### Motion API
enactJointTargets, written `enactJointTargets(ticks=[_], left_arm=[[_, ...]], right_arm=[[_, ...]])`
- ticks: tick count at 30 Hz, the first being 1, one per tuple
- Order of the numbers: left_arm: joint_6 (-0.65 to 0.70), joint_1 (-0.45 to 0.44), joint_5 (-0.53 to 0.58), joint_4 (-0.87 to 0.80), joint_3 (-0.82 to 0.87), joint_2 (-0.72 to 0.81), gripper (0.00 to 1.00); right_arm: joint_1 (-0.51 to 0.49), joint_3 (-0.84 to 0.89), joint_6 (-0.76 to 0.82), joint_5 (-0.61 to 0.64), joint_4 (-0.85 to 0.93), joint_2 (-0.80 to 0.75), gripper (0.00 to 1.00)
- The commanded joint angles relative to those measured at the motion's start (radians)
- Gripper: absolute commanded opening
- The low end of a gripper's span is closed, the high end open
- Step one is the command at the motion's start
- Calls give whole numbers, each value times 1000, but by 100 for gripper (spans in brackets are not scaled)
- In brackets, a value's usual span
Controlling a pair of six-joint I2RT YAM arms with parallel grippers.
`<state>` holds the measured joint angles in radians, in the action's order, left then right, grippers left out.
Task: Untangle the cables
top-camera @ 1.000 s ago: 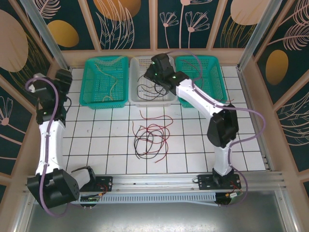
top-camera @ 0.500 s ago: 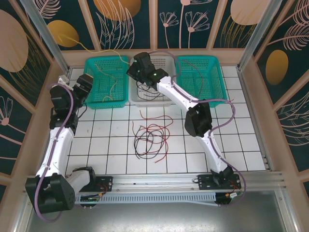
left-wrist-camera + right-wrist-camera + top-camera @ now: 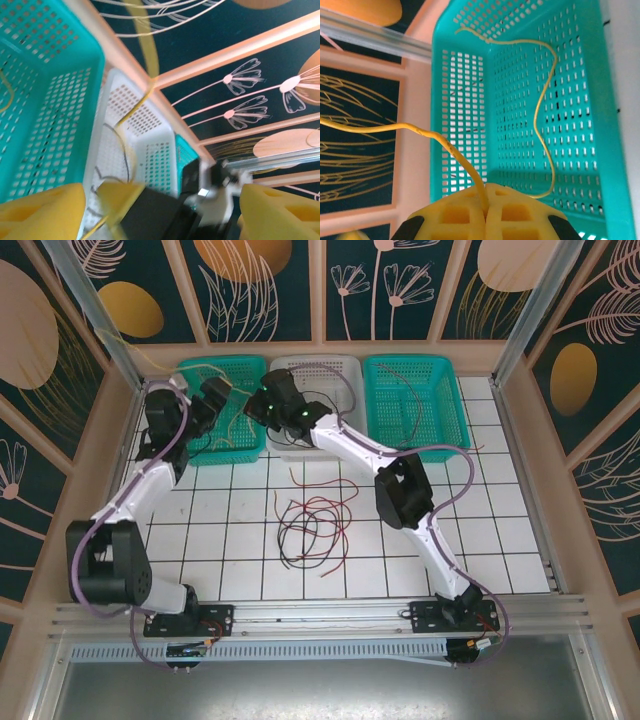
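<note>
A loose tangle of red and black cables lies on the white tiles in the middle. My right gripper reaches across to the left teal basket. In the right wrist view that gripper is shut on a yellow cable that rises from its pads and runs off left. A second yellow strand curls inside the basket. My left gripper hovers at the same basket's rim. It is open, its yellow fingers spread wide apart, with the blurred right gripper and the yellow cable in front of it.
Three baskets line the back wall: the left teal one, a white basket holding black cables, and a right teal basket holding a red cable. Patterned walls and metal posts close in the table.
The right gripper has swung left from the white basket to the left teal basket, carrying the yellow cable. The left arm has moved in from the left wall to meet it.
</note>
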<state>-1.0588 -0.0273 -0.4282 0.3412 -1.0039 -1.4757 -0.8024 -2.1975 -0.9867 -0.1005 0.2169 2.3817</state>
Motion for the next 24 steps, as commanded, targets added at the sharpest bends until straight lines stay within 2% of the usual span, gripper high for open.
enactJointTargets(ticks=[1, 3, 7, 9, 11, 17, 24], left_arm=[[1, 3, -34, 65, -110, -80, 77], [41, 3, -20, -2, -182, -133, 72], [166, 3, 51, -297, -367, -255, 55], [214, 3, 90, -401, -427, -292, 53], [233, 3, 116, -429, -426, -276, 58], [194, 3, 158, -349, -305, -95, 77], [187, 3, 141, -351, -239, -58, 76]], right_arm=[[-7, 43, -7, -12, -62, -49, 0], [-11, 65, 5, -13, -76, -63, 0], [-14, 98, 39, -24, -108, -82, 0], [-15, 104, 55, -23, -107, -87, 0], [-15, 119, 62, -16, -113, -94, 0], [6, 177, 17, -7, -149, -110, 0], [9, 123, 9, -4, -123, -85, 0]])
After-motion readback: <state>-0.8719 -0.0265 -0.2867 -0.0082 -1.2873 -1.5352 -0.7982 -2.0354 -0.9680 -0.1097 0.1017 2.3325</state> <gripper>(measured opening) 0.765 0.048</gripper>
